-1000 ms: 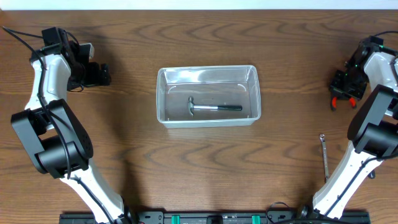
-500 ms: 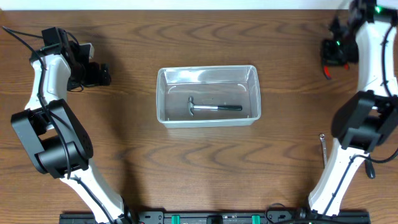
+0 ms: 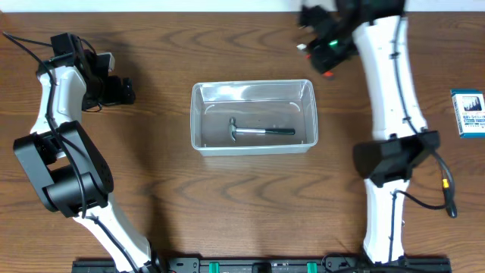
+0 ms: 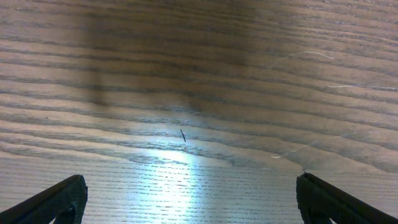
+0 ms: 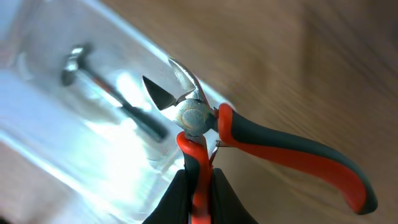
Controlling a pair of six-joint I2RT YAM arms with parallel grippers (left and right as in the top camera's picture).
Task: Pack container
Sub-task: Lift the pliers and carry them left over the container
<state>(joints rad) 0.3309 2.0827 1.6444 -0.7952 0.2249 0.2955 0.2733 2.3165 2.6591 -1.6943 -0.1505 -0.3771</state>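
Observation:
The container [image 3: 198, 121] is a clear plastic tub at the table's middle, with a small hammer [image 3: 260, 131] lying inside. My right gripper [image 3: 324, 51] is above the tub's far right corner, shut on one handle of red-and-black cutting pliers [image 5: 273, 146]; their jaws hang open over the tub's rim [image 5: 149, 56], with the hammer [image 5: 109, 87] blurred below. My left gripper [image 3: 121, 91] is at the far left, low over bare wood, open and empty [image 4: 186, 205].
A small blue-and-white box [image 3: 470, 112] lies at the right edge of the table. The right arm's base [image 3: 394, 159] stands to the right of the tub.
My right arm has swung from the far right edge leftward to the tub's far right corner, carrying the pliers. The blue-and-white box has come into view. The left arm has not moved.

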